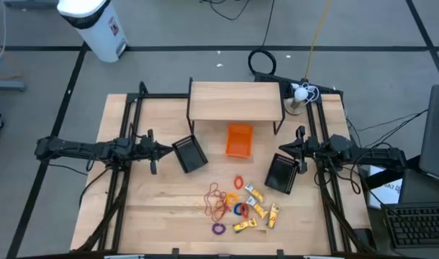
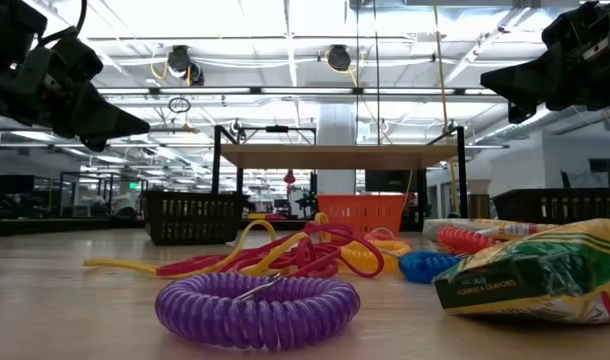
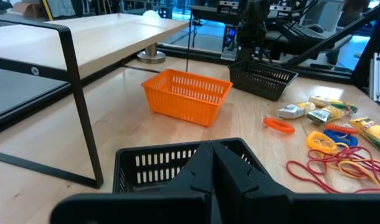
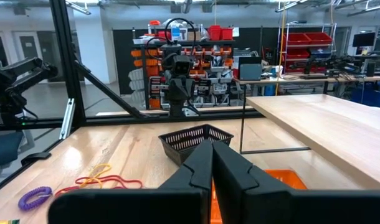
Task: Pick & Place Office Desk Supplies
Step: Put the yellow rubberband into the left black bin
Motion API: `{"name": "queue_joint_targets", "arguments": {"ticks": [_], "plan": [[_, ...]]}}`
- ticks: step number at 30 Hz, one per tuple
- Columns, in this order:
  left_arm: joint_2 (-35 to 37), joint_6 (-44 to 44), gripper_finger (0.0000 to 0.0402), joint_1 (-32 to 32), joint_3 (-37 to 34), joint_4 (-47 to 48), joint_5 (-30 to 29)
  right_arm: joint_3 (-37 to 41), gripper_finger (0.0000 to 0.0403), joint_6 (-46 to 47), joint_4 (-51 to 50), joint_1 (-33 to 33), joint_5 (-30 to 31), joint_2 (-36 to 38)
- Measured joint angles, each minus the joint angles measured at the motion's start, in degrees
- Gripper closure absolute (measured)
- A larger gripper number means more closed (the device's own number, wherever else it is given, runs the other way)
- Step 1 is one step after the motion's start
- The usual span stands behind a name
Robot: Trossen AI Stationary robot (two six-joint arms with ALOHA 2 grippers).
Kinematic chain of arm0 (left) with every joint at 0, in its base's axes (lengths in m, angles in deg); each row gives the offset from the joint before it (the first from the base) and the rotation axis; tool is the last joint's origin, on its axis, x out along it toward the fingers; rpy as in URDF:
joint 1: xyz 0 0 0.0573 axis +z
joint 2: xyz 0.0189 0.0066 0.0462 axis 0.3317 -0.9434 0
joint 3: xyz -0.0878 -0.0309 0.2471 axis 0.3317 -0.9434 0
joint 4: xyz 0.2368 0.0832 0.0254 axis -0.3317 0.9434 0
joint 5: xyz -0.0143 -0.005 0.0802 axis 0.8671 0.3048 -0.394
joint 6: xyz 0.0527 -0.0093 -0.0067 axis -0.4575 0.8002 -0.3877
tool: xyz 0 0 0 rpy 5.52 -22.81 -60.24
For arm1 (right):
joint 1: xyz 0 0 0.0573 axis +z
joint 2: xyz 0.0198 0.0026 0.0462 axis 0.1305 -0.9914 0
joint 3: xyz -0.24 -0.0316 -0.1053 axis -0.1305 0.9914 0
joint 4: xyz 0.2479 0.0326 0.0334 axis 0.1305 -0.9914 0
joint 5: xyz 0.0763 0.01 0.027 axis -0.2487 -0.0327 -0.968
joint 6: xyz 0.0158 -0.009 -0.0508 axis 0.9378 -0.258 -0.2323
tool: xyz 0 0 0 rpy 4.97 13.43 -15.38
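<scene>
Right, nothing is in hand yet: both arms hang above the table with their fingers pressed together on nothing. The left gripper (image 1: 160, 152) hovers just beside a black mesh basket (image 1: 190, 153), and the right gripper (image 1: 295, 150) sits near a second black mesh basket (image 1: 282, 173). Between them, under a small wooden shelf on a black frame (image 1: 236, 101), waits an orange plastic basket (image 1: 239, 139) with a lattice wall.

All the office desk supplies (image 1: 237, 205) lie loose in one cluster on the pale wood table (image 1: 147, 216), toward its front edge, well apart from either gripper. So this looks like the very start, a first pick still to be chosen.

Look at the textures. The purple ring (image 2: 257, 307) is a coiled, springy loop, ribbed all round and lying flat. Behind it, thin red and yellow rubber bands (image 2: 275, 255) sprawl in a limp tangle, some overlapping. A blue coiled ring (image 2: 425, 265) sits further back, and a glossy crinkled yellow-and-green packet (image 2: 545, 272) lies on its side at the right of the low view.

Next move, I'd judge: one arm must spread its fingers, travel over to the cluster and drop low. The bands are thin and flat against the wood, so the coiled rings or packets look like easier first grabs.
</scene>
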Motion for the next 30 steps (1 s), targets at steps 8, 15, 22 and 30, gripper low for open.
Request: {"name": "queue_joint_targets", "arguments": {"ticks": [8, 15, 22, 30], "plan": [[0.0, 0.7, 0.0379, 0.0, 0.0, 0.0, 0.0, 0.0, 0.0403, 0.0, 0.0, 0.0, 0.1, 0.0], [0.0, 4.1, 0.0378, 0.0, -0.3, -8.1, 0.8, 0.0, 0.0403, 0.0, 0.0, 0.0, 0.1, 0.0], [-11.5, 9.0, 0.0398, -3.1, 5.9, -5.1, -1.2, 0.0, 0.0403, 0.2, 0.0, 0.0, 0.0, 0.0], [-39.8, 10.2, 0.0391, -11.4, 23.4, -2.5, -3.5, 0.0, 0.0403, 0.2, 0.2, 0.0, 0.0, 0.0]]}}
